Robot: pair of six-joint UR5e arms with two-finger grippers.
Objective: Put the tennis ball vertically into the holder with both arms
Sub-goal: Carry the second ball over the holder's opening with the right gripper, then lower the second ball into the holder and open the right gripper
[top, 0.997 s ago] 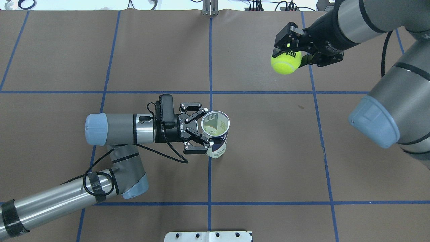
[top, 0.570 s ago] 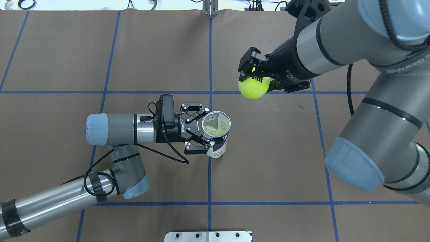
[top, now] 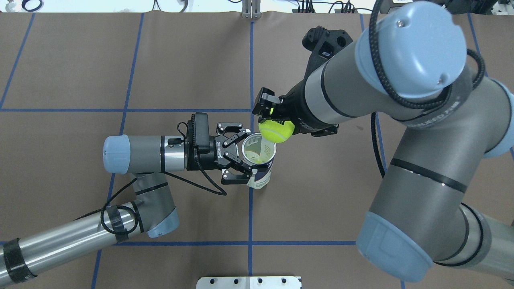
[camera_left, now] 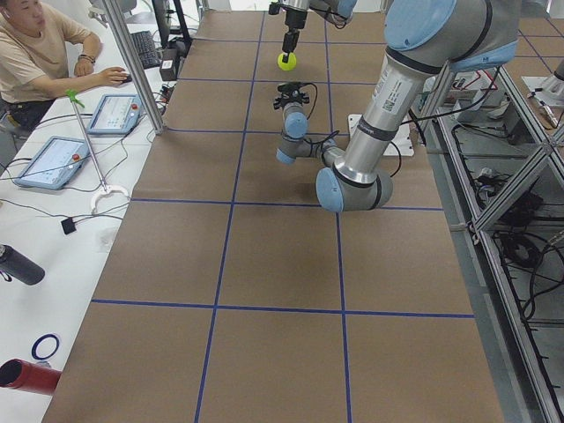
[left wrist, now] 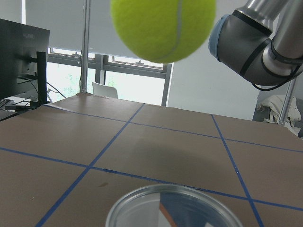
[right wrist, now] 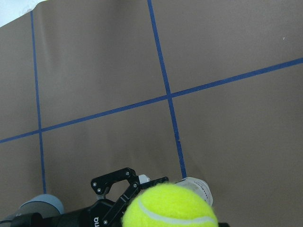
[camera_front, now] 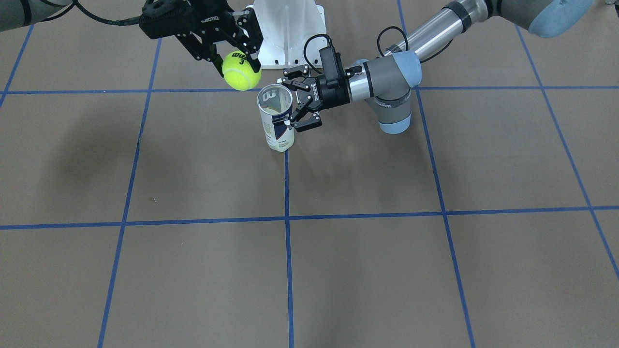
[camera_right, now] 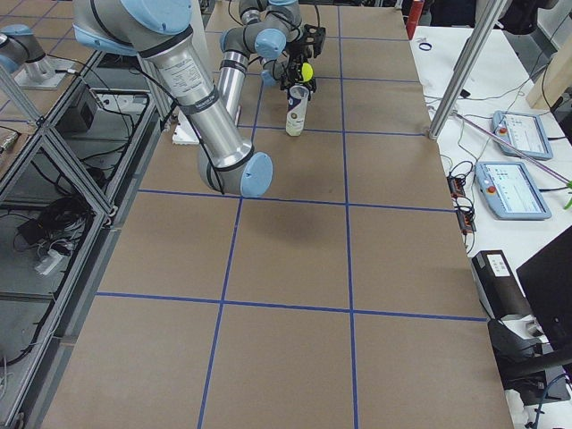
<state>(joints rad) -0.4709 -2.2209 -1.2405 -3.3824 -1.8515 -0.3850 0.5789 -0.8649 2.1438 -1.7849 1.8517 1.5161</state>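
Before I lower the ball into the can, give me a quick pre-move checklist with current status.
1. Tennis ball held in the right hand: ok.
2. Holder upright on the table, mouth open: ok.
3. Left hand closed around the holder's side: ok.
4. Ball centred over the mouth: not ok; in the overhead view it overlaps only the rim's far right edge.
5. Ball clear above the rim: ok, gap visible in the left wrist view.
6. Room inside the holder: cannot tell; something yellow-green shows low inside.
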